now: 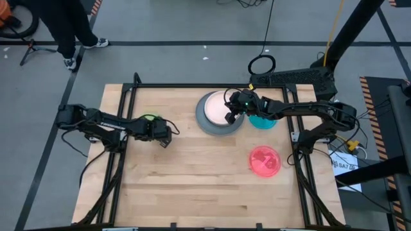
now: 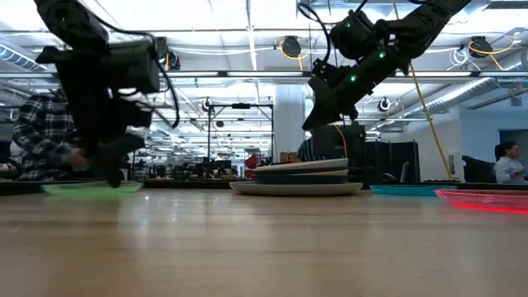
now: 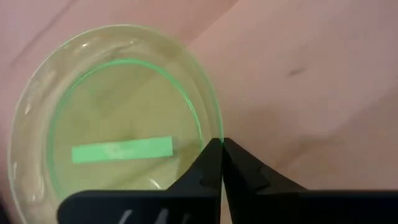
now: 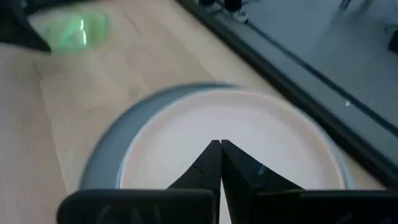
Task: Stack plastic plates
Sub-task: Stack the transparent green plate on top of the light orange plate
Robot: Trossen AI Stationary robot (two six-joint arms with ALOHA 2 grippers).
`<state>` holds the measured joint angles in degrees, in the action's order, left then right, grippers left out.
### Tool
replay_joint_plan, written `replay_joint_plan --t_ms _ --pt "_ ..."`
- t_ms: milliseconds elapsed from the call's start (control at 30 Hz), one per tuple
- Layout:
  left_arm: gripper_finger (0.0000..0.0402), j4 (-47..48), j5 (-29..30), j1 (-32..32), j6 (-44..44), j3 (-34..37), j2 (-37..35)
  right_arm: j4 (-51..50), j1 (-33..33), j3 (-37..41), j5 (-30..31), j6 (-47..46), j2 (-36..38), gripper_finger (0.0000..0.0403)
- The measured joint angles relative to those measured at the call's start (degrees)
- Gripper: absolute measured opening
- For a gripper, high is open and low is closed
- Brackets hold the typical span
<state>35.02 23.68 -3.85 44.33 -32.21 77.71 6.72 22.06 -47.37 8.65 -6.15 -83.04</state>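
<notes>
Stack [image 1: 220, 113] at far-edge middle of desk [image 1: 192, 186]: grey plate at base, cream plate [image 4: 230, 134] on top. Right gripper [image 1: 229, 117] hangs over it, fingers clenched, holding nothing. Teal plate [image 1: 262, 121] just beside stack, red plate [image 1: 264, 160] nearer right edge. Green plate [image 3: 118, 118] near left edge; left gripper [image 3: 221, 163] above its rim, fingers clenched on it. Judgement: stack part-built, three loose plates left. Next: carry green plate to stack.

High view: you look straight down on whole table [image 1: 192, 186]. Low view: you sit at tabletop level, facing room behind. Left wrist view: close over green plate [image 3: 118, 124]. Right wrist view: close over plate stack [image 4: 205, 130]. High and low views share stack and green plate.
</notes>
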Motion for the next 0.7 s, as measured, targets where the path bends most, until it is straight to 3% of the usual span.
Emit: replay_joint_plan --t_ms 333,700 --pt "0.0005 -1.1 3.5 3.0 -11.4 -8.9 -0.1 -10.0 -1.6 0.0 0.0 -0.1 10.3 0.0004" --pt "0.0004 -24.0 4.0 2.5 -37.4 -16.3 0.0 -20.2 -6.6 0.0 0.0 -0.1 20.9 0.0004"
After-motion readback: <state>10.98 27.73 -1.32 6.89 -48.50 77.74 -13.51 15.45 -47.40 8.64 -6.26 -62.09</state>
